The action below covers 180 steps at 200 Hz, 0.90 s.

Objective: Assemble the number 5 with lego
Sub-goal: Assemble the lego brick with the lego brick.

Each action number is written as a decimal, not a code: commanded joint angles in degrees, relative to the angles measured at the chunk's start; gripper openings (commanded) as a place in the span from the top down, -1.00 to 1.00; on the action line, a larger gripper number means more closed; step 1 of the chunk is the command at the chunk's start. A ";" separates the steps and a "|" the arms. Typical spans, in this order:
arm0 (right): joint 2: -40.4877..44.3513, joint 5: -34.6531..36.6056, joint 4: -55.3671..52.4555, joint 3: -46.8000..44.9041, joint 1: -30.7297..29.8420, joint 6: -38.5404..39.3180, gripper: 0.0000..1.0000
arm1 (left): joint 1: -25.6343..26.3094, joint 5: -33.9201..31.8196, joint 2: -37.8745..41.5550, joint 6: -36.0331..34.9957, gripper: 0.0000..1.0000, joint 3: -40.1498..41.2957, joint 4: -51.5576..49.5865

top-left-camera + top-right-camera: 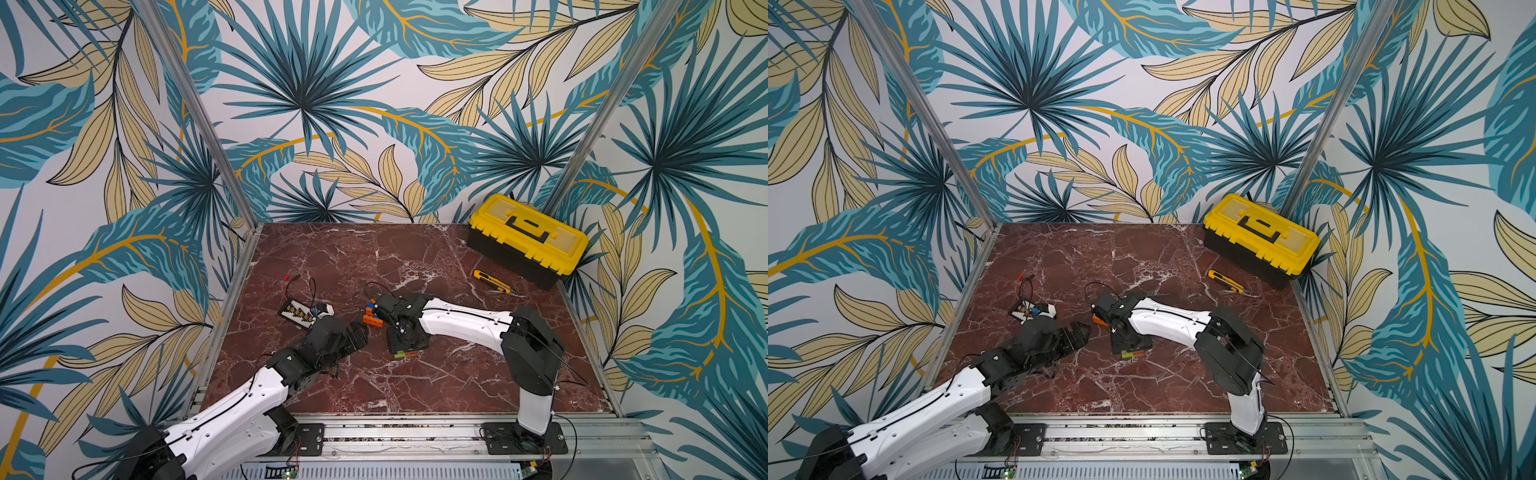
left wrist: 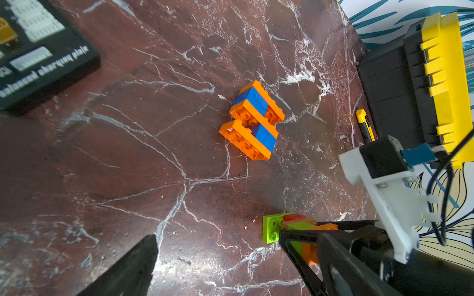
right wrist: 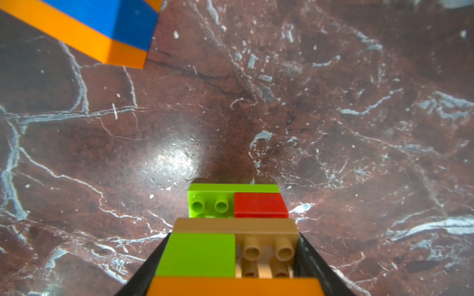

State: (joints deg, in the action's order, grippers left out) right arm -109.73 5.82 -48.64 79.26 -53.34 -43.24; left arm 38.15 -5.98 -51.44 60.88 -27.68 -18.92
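An orange-and-blue lego build (image 2: 252,125) lies on the marble, in both top views (image 1: 371,313) (image 1: 1099,319) just left of the right arm's wrist. My right gripper (image 3: 234,246) is shut on a second lego stack (image 3: 232,225) of lime-green, red, tan and orange bricks. The stack is held low over the table, its green end (image 1: 402,354) poking out toward the front. My left gripper (image 1: 360,332) stands open and empty to the left of both builds. Both of its fingers (image 2: 133,269) show in the left wrist view, the right one close beside the held stack (image 2: 274,226).
A black board with yellow parts (image 1: 301,311) and red wires lies behind the left gripper. A yellow-and-black toolbox (image 1: 528,237) stands at the back right, with a yellow utility knife (image 1: 490,282) in front of it.
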 commanded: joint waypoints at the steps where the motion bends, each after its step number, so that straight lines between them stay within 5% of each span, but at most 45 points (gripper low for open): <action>1: -1.69 -4.47 2.53 -3.49 -0.57 -0.70 -0.18 | -0.34 -0.18 -0.05 -0.74 -0.99 0.08 -0.25; 180: -5.76 -4.25 -1.38 -2.04 0.03 1.18 -0.19 | -0.36 -0.18 0.40 -0.77 -0.99 -0.27 -1.60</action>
State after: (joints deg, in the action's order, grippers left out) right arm -110.10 5.69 -48.49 79.18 -53.30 -42.81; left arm 38.15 -5.98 -51.44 60.88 -27.68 -19.22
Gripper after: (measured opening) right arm 0.665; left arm 0.997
